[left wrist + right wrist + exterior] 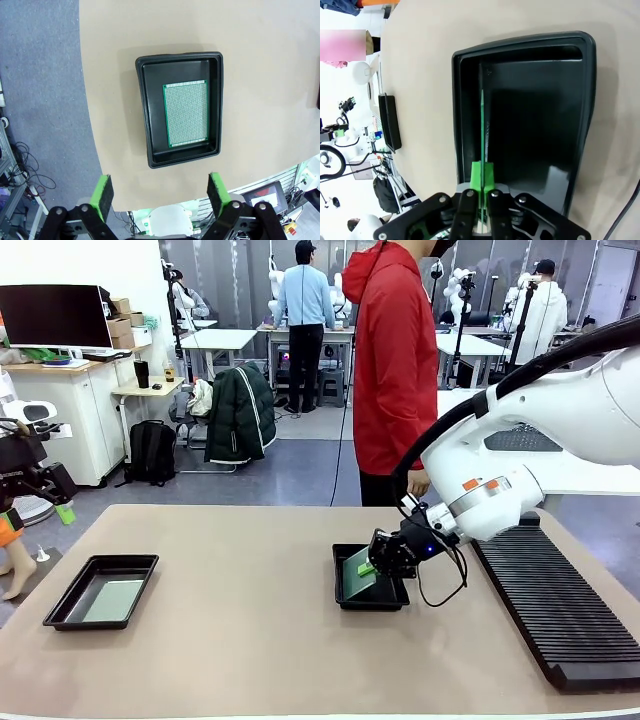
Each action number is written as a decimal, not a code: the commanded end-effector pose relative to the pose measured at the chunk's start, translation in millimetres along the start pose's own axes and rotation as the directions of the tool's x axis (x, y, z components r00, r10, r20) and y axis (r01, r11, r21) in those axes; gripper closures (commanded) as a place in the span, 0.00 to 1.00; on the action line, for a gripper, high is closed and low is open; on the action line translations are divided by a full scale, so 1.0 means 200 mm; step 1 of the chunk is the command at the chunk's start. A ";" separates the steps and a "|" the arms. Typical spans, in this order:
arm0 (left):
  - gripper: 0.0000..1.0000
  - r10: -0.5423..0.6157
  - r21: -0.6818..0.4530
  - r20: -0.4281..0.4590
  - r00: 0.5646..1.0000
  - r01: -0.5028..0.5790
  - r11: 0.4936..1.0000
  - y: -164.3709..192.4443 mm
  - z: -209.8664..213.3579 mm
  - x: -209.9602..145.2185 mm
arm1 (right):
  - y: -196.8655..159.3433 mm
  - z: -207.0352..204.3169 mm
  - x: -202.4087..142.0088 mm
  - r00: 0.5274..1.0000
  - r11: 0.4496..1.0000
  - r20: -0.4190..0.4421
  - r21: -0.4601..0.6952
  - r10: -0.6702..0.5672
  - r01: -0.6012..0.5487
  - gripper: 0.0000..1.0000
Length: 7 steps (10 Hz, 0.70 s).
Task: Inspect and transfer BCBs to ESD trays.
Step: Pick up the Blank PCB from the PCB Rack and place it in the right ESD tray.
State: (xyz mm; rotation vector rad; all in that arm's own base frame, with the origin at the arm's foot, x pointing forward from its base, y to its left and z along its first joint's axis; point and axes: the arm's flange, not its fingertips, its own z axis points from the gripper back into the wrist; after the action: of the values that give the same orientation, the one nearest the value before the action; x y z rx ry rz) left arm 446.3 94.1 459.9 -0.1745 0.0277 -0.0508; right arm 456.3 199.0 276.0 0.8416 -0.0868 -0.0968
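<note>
front view: a tan counter (230,640) is seen in a lab room, a person in red (395,360) behind it. the right end effector (375,562) is clamped on a tilted green board (357,572) over the middle tray (345,598); a ribbed rack (560,610) lies right.

left wrist view: the left end effector (159,192) is spread wide, holding nothing, above the left tray (145,110), where a second board (186,113) lies flat.

right wrist view: the held board is seen edge-on over the tray floor.

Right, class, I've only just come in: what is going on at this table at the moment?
The right gripper is shut on a green circuit board, holding it on edge, tilted, over the black tray in the middle of the table. A second board already lies flat in the other tray on the left. The left gripper hangs open above that tray, holding nothing. A person in red stands at the far side.
</note>
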 end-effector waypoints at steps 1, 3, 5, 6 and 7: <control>0.00 -0.008 -0.006 0.010 1.000 0.008 1.000 0.00 -0.01 0.00 | -0.02 -0.05 -0.01 1.000 1.000 0.020 0.004 0.022 -0.022 0.97; 0.00 -0.008 -0.006 0.010 1.000 0.008 1.000 0.00 -0.01 0.00 | 0.00 0.00 0.00 1.000 1.000 0.000 0.000 0.000 0.000 0.97; 0.00 -0.008 -0.006 0.010 1.000 0.008 1.000 0.00 -0.01 0.00 | 0.00 0.00 0.00 1.000 1.000 0.000 0.000 0.000 0.000 0.97; 0.00 -0.008 -0.006 0.010 1.000 0.008 1.000 0.00 -0.01 0.00 | -0.01 0.00 0.00 1.000 1.000 -0.002 -0.002 0.000 0.000 0.97; 0.00 -0.008 -0.006 0.010 1.000 0.008 1.000 0.00 -0.01 0.00 | 0.01 0.00 0.00 1.000 1.000 -0.010 -0.025 -0.003 0.003 0.84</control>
State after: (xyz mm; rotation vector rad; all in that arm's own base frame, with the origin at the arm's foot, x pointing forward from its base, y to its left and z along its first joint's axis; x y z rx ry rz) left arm 446.3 94.1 459.9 -0.1745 0.0277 -0.0508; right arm 456.3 198.1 274.1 0.8363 -0.0836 -0.0920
